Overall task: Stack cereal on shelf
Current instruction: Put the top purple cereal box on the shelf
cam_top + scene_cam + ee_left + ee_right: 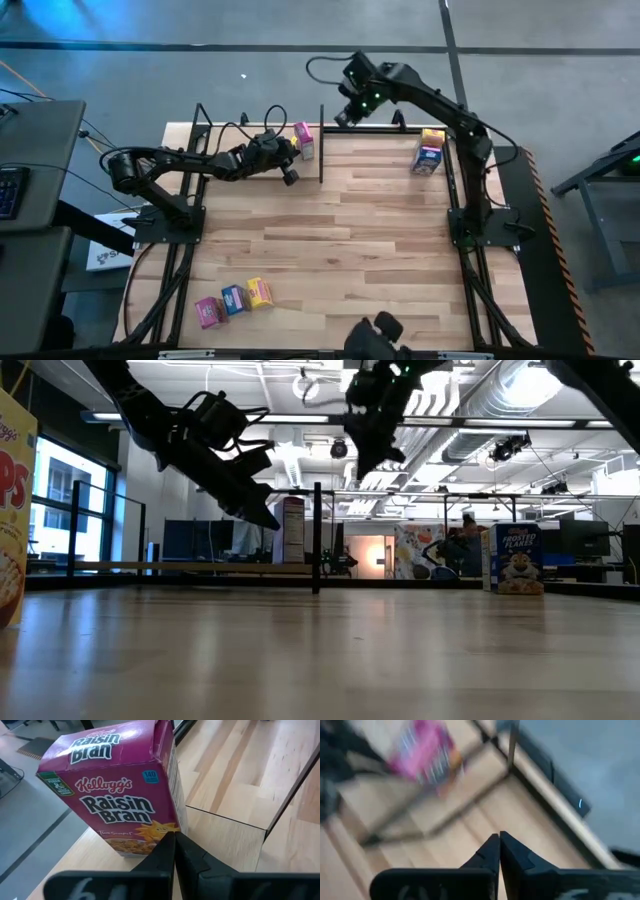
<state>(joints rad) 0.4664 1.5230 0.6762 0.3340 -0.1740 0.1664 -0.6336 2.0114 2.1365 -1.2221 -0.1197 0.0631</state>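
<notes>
The striped-plank table [340, 230] fills the high view, and at its far left corner sits the shelf [255, 150], a pale board boxed in by thin black rods and posts. The left arm reaches across that shelf from the left. The right arm arcs over the far edge, well above the wood.

Down in size now: the left gripper [175, 851] hovers just in front of a pink Raisin Bran box [117, 790], fingers pressed together, clenched on nothing. That box stands upright on the shelf board, near the tall post at the shelf's right end.

The right gripper [499, 851] hangs high near the far edge, fingers likewise pinched together and empty; its wrist view is blurred, with a pink smear of box beyond.

At the far right corner, a blue Frosted Flakes box [428, 158] and a yellow box [433, 137] sit together. At the near left, three more lie in a row: a pink box [208, 311], a blue box [233, 299], a second yellow box [259, 292].
</notes>
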